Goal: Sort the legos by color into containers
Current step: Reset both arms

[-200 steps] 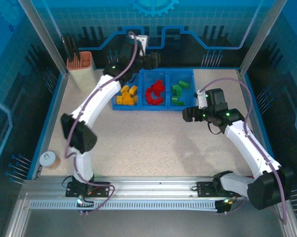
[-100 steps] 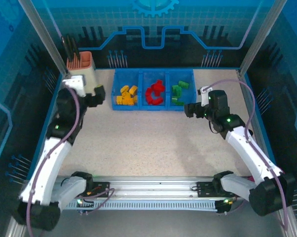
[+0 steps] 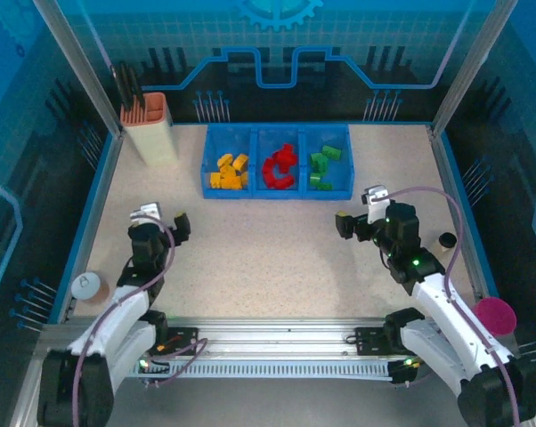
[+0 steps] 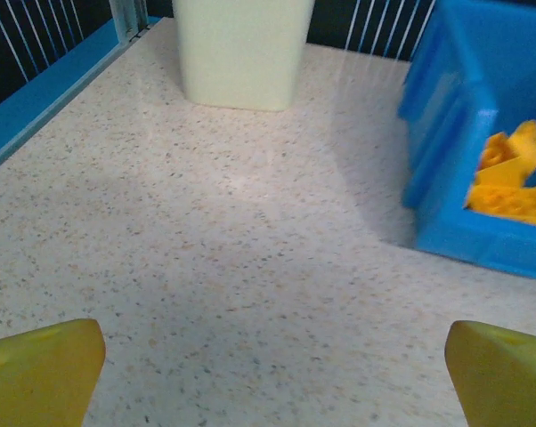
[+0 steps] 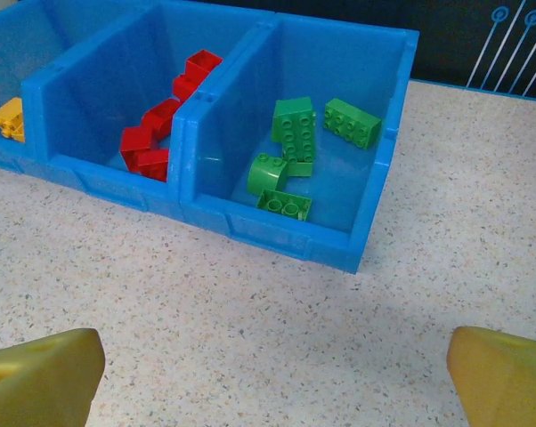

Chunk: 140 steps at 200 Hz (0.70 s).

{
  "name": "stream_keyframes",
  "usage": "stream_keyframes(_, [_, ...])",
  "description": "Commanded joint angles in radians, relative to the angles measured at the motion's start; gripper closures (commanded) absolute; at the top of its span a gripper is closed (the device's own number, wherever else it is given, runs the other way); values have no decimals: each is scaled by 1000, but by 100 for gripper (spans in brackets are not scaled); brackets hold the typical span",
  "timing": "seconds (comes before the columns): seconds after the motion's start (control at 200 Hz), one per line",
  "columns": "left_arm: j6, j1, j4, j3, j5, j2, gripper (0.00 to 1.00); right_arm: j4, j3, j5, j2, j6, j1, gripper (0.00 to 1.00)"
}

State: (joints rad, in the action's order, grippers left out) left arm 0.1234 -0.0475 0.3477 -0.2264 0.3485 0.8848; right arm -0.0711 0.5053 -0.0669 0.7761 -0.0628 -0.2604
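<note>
Tools are seen low over the speckled beige counter (image 3: 268,258). The left tool (image 3: 164,220) and the right tool (image 3: 357,215) are both spread wide, and no brick is held. Farther back the bright blue three-compartment plastic tray (image 3: 277,129) is placed. Small studded yellow-orange legos (image 3: 228,172) lie in its left compartment, red legos (image 3: 280,166) in the middle and green legos (image 3: 320,167) in the right. A tall beige-and-orange holder (image 3: 152,133) stands near the tray, to its left.
</note>
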Motion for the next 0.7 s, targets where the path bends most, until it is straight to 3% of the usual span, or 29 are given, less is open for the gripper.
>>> stream_keyframes(0.0, [-74,7,287,-25,35,130,1,86,-30,2,-29,-3,12,0])
stream_keyframes(0.125, [-90,8,588,6,-4,328,1,70,-41,-8,-37,-2,12,0])
stream_keyframes(0.22, [-108,9,612,-37,-116,447,1,56,-44,-18,-52,0,12,0])
stream_keyframes(0.46, [-135,10,772,-77,-151,691,1,31,-72,-67,-111,-7,11,0])
stream_keyframes(0.535, [-117,9,585,-144,-144,660,1,38,-84,-93,-112,-5,12,0])
stream_keyframes(0.696, [-114,15,600,-146,-146,671,1,89,-100,-196,-76,17,13,0])
